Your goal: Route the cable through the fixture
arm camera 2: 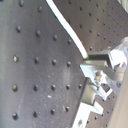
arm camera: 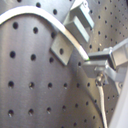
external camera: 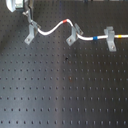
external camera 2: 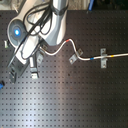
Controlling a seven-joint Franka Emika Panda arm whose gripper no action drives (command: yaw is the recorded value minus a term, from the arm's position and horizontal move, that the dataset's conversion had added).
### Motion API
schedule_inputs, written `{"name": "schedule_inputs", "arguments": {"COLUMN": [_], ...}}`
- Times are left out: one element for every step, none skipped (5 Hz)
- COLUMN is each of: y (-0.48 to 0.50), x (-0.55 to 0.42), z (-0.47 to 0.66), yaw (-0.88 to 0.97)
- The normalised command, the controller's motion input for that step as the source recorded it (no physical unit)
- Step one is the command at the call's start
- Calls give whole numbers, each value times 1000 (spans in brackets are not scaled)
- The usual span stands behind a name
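The gripper pinches the cable near its free end, just above the leftmost clip in the first exterior view, likely to lower it into the fork. From there the cable waves through a second clip to a blocky clamp; nothing blocks the way

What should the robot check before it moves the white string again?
1. End effector gripping the cable: ok, the cable runs between its fingers in both wrist views.
2. Cable in the middle clip: ok.
3. Cable in the blocky clamp: ok.
4. Cable seated in the fixture beneath the end effector: cannot tell, too blurry.
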Motion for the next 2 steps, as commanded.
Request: {"name": "schedule_inputs", "arguments": {"y": [-3, 51], "x": [-6, 47], "z": [-283, -250], "yaw": [211, 257]}}
